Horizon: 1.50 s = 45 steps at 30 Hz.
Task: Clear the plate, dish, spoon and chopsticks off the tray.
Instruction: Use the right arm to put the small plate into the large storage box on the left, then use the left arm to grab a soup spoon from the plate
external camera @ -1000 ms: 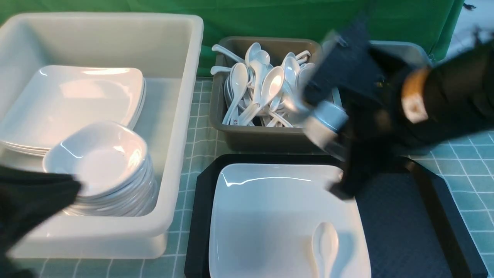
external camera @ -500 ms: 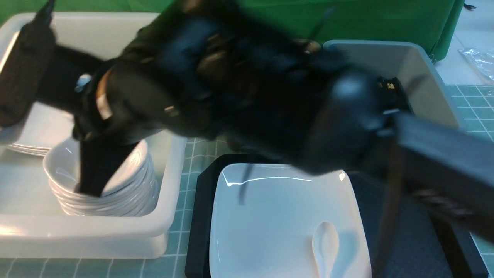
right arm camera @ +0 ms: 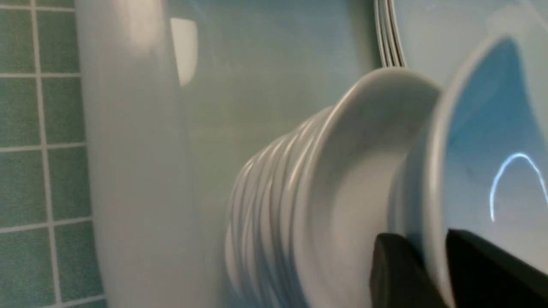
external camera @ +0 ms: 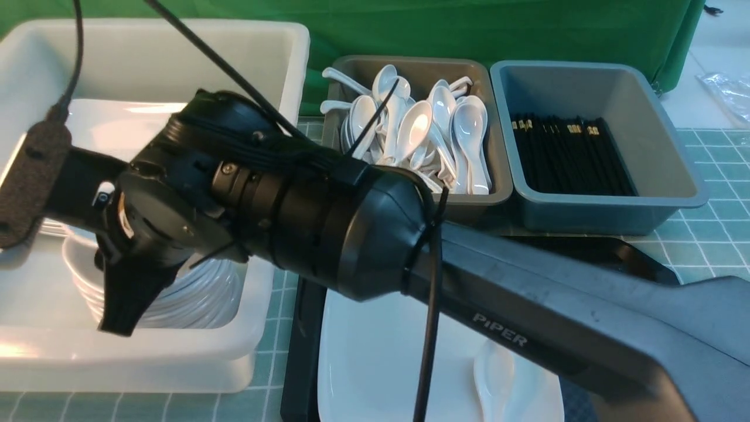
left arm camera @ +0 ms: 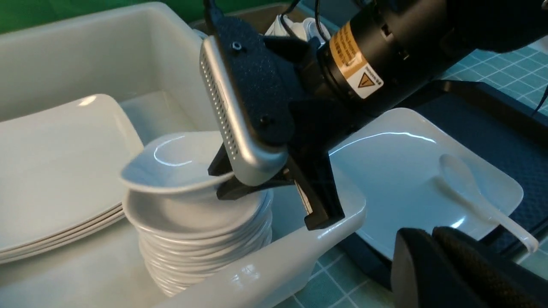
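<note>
right arm (external camera: 527, 305) stretched across into white tub (left arm camera: 128, 51) | right end effector (right arm camera: 434, 265) opening around dish (left arm camera: 171, 158) rim (dish tilted) | over bowl stack (left arm camera: 201, 239)

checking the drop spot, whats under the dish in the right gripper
A stack of matching bowls in the white tub; the dish tilts over its top. The tub floor beneath the stack is covered.

Right arm (external camera: 527, 316): stretched from the robot's right side across to its left, with the forearm low and close to level.
Right wrist (external camera: 252, 193): bent at the end of that reach, with the gripper angled downward.
Right gripper (right arm camera: 436, 269): jaws opening around the rim of the dish (left arm camera: 171, 160), one finger inside, one outside.
Left gripper (left arm camera: 432, 256): only the dark fingers show, lying tight side by side, holding nothing.
</note>
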### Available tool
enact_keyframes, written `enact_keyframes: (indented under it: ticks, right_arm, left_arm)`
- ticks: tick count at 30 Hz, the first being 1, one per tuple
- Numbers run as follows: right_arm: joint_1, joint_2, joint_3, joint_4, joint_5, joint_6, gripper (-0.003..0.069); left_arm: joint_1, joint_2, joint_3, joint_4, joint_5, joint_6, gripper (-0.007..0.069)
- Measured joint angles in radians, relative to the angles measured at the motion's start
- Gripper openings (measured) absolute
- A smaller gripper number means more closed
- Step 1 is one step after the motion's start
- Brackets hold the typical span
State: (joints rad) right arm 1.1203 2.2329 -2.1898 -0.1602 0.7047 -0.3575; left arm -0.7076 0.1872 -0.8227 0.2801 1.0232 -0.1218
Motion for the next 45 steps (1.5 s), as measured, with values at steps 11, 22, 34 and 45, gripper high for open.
enact_keyframes:
  ticks: [11, 22, 34, 45]
  right_arm:
    - [0.035, -0.148, -0.009, -0.036, 0.413, 0.042, 0.0433]
    - [-0.127, -0.516, 0.477, -0.121, 0.424, 0.325, 0.0135]
    - [-0.219, -1.235, 1.221, -0.149, 0.384, 0.600, 0.0134]
    - [-0.219, -1.615, 1.362, -0.159, 0.349, 0.633, 0.0142]
  left_arm:
    - [0.000, 0.146, 0.000, -0.100, -0.018, 0.054, 0.0017]
    - [0.000, 0.538, 0.000, -0.205, -0.113, 0.086, 0.0017]
    - [-0.024, 1.168, -0.077, -0.533, -0.377, 0.311, 0.0017]
    - [-0.190, 1.590, -0.432, -0.482, -0.294, 0.134, 0.0050]
